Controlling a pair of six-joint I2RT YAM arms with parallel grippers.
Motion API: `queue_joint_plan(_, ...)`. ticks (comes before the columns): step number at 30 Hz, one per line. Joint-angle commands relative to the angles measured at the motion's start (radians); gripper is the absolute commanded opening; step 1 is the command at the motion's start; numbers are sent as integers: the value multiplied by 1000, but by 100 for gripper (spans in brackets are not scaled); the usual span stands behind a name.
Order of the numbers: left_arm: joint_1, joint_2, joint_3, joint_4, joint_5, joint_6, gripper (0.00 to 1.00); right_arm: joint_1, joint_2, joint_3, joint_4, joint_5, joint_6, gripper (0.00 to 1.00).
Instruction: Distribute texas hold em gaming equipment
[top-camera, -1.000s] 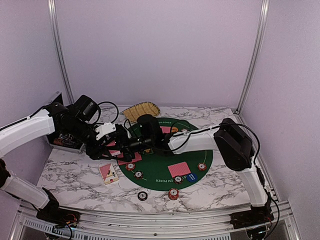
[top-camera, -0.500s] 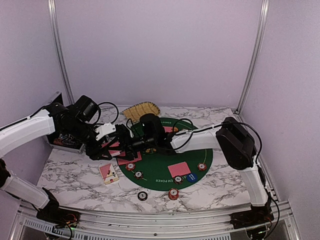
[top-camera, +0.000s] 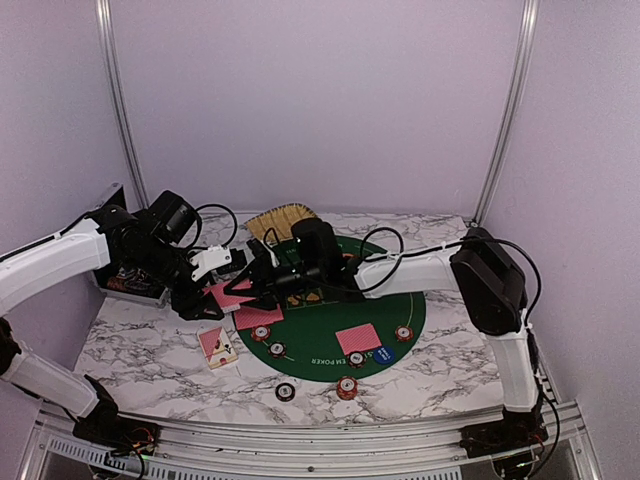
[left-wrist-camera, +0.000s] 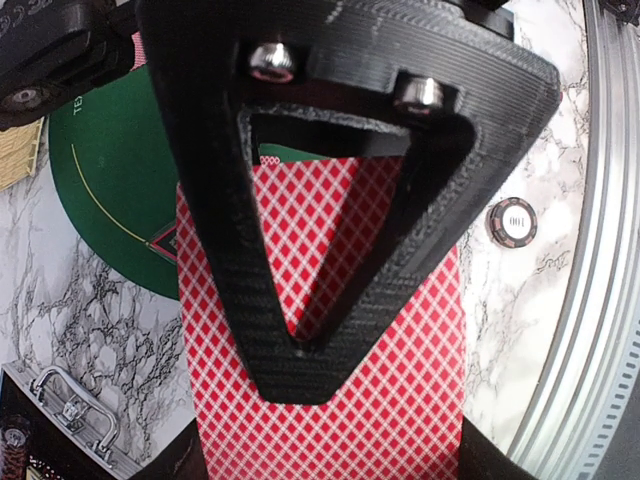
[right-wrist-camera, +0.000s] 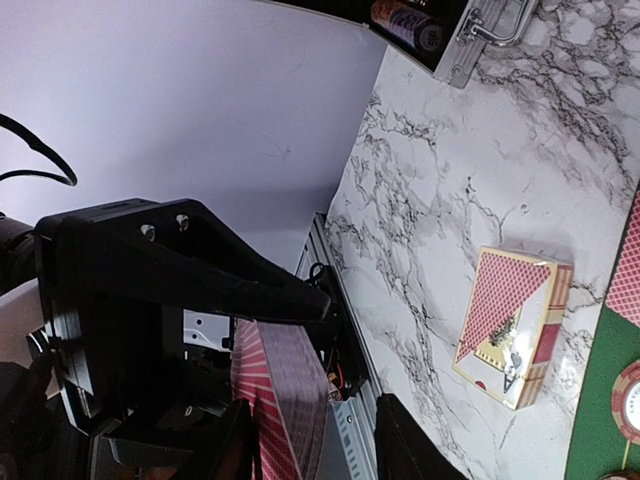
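Over the left edge of the green mat (top-camera: 322, 338), the stack of red-backed cards (left-wrist-camera: 330, 340) sits clenched in the left gripper (top-camera: 214, 294). The right gripper (right-wrist-camera: 315, 445) straddles its free edge with jaws spread, grasping nothing. Closing too deep, it could pinch several cards or drag the stack loose and scatter it. Since a second ago the right arm has drawn back rightward, exposing more of the cards.

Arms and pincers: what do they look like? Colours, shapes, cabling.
Both arms have white links, left arm and right arm, joined by bulky black joint housings. Thin black cables loop loosely near each wrist. Left pincer and right pincer are black; the fingers are open triangular frames, ribbed plastic, fastened by two silver screws.
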Motion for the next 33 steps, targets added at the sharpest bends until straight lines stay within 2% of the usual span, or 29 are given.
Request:
queue_joint_plan(1,4,-11,6,-3,13,-2,0,-16,-50,-18,-86,27,-47,37)
queue_joint_plan(6,4,-9,5,-3,10,-1,0,-24,-78,-43,-98,29,-58,29)
queue_joint_plan(9,4,-10,6,-2,10,-1,0,-30,-92,-65,-96,28,-59,19)
queue_joint_plan(14,4,-10,8,-3,8,-2,0,-34,-106,-82,-96,25,-64,14)
queue_joint_plan(20,4,-10,7,-3,6,-2,0,-39,-124,-98,-103,18,-62,3)
queue_joint_plan(27,4,-15,-8,-3,-13,0,0,-91,-203,-159,-190,33,-129,1)
queue_joint_plan(33,4,-19,-13,-4,-17,1,0,-148,-263,-170,-373,75,-242,0)
